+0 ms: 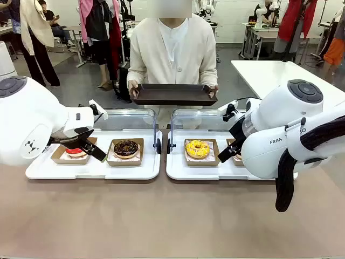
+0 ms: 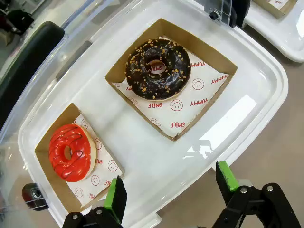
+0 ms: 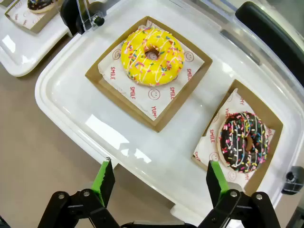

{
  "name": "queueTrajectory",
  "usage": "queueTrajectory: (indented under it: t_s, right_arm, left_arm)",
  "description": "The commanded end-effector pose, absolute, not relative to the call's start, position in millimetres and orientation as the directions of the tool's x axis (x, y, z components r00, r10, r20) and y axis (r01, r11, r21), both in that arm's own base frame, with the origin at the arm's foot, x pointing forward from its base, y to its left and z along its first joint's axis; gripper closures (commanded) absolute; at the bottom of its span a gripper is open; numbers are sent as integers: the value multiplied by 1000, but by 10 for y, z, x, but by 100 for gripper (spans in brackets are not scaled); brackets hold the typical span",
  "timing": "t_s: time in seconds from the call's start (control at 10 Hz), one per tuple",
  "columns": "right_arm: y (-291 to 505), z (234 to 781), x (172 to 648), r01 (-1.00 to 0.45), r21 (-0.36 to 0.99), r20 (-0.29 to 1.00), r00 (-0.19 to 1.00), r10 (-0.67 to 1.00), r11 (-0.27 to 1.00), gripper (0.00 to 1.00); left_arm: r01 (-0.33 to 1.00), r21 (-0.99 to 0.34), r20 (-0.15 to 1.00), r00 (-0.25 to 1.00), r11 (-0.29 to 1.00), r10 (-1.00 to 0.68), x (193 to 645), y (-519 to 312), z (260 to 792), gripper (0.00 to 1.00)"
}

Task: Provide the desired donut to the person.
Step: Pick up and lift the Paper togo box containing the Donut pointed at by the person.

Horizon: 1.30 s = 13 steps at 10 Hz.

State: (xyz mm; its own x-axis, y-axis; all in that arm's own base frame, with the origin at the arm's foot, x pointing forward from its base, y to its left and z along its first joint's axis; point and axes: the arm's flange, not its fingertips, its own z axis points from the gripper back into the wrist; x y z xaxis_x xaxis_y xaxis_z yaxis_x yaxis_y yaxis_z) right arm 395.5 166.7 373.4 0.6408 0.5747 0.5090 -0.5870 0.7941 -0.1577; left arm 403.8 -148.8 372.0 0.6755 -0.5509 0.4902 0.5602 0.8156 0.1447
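Observation:
The person (image 1: 173, 48) in a cream cardigan stands at the far side holding a dark tray (image 1: 173, 95) with both hands. On the left white tray (image 1: 91, 168) sit a red glazed donut (image 2: 71, 152) and a chocolate donut with nut bits (image 2: 157, 69), each in a cardboard box. The right white tray (image 3: 90, 123) holds a yellow sprinkled donut (image 3: 152, 56) and a chocolate donut with coloured sprinkles (image 3: 243, 140). My left gripper (image 2: 168, 194) hovers open over the left tray's near edge. Open too, my right gripper (image 3: 159, 183) hangs above the right tray's near edge. Neither holds anything.
Clear hinged lids (image 1: 128, 116) stand raised behind both white trays. The brown tabletop (image 1: 161, 216) lies bare in front of them. A white table (image 1: 275, 73) stands at the back right, and other people stand in the room behind.

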Motion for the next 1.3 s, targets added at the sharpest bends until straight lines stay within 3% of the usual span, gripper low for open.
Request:
queueTrajectory:
  t_s: [0.0, 1.2]
  right_arm:
    - [1667, 3733, 3955, -587, -158, 509, 641, 575, 794, 0]
    - [1667, 3733, 3955, -587, -158, 509, 641, 575, 794, 0]
  left_arm:
    - [560, 145, 490, 676, 816, -551, 4038, -1488, 3720, 0]
    - [560, 145, 490, 676, 816, -551, 4038, -1488, 3720, 0]
